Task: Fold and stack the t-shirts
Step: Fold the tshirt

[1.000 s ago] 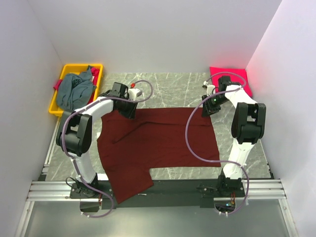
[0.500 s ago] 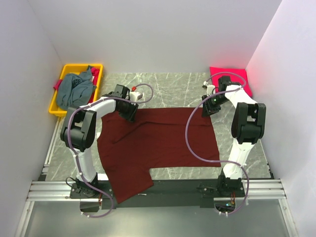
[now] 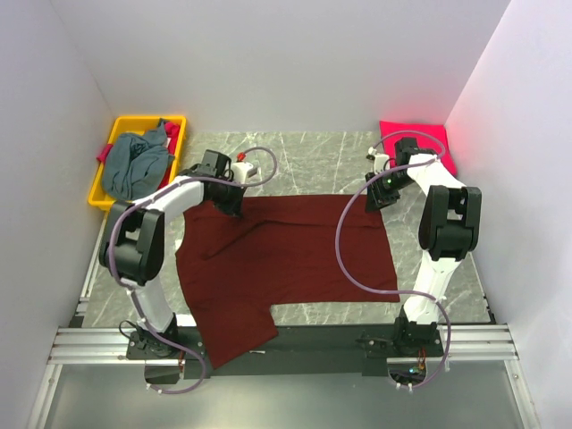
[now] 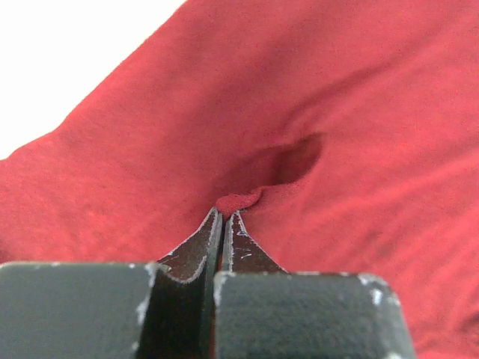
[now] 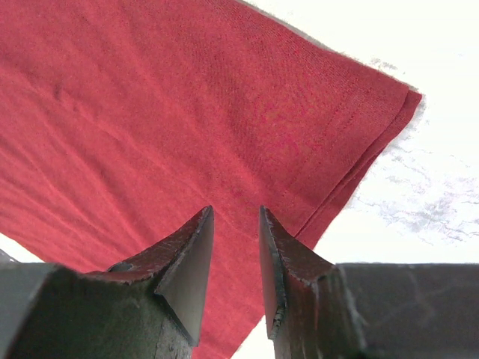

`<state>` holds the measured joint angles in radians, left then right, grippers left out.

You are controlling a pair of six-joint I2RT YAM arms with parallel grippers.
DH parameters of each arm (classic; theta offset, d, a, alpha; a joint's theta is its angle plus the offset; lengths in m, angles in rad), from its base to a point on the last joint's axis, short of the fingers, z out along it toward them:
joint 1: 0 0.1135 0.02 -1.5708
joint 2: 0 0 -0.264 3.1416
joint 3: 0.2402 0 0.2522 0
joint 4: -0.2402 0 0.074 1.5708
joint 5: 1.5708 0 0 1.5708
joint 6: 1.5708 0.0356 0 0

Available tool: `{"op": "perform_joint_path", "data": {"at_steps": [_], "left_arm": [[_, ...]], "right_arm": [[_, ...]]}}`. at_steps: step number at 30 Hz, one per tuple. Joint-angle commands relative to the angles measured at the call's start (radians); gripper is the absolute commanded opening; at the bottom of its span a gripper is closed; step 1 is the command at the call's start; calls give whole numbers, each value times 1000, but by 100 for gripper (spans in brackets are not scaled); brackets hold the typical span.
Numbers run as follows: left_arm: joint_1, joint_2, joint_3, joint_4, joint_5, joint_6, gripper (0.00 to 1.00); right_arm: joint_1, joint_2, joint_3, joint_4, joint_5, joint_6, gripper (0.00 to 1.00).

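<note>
Maroon t-shirt point(image 3: 286, 250) pinched in left jaws, right jaws parted over corner

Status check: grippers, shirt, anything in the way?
Left gripper shut on maroon t-shirt, far edge. Right gripper open over its far right corner. Right arm's cable loops over the cloth.

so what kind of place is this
Probably a robot lab test cell: plain white walls box in a marble-look table, two arms bolted to a metal rail, a yellow bin of shirts.
</note>
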<state>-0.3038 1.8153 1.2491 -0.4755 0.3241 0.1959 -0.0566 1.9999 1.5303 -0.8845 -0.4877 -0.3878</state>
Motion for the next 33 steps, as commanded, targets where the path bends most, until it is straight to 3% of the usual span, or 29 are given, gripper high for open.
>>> {"op": "perform_joint_path", "data": {"at_steps": [1, 6, 12, 13, 19, 23, 29, 33], "left_arm": [[-26, -76, -17, -60, 90, 22, 1], [-99, -114, -65, -103, 158, 28, 4], [-211, -140, -125, -150, 223, 50, 20], [-216, -145, -129, -161, 239, 53, 25], [-198, -226, -100, -247, 294, 79, 34], [-92, -261, -93, -259, 273, 59, 36], [197, -254, -109, -195, 182, 24, 38], [285, -226, -93, -154, 118, -7, 39]], "right_arm": [[4, -16, 13, -13, -5, -11, 38], [4, -15, 11, -13, -6, -11, 38], [3, -13, 14, -18, -2, -13, 38], [3, -15, 17, -21, 0, -13, 38], [4, -24, 11, -25, 4, -13, 38], [8, -24, 5, -30, -2, -5, 38], [29, -18, -30, -27, 37, 6, 35], [37, -10, -36, -27, 47, 15, 35]]}}
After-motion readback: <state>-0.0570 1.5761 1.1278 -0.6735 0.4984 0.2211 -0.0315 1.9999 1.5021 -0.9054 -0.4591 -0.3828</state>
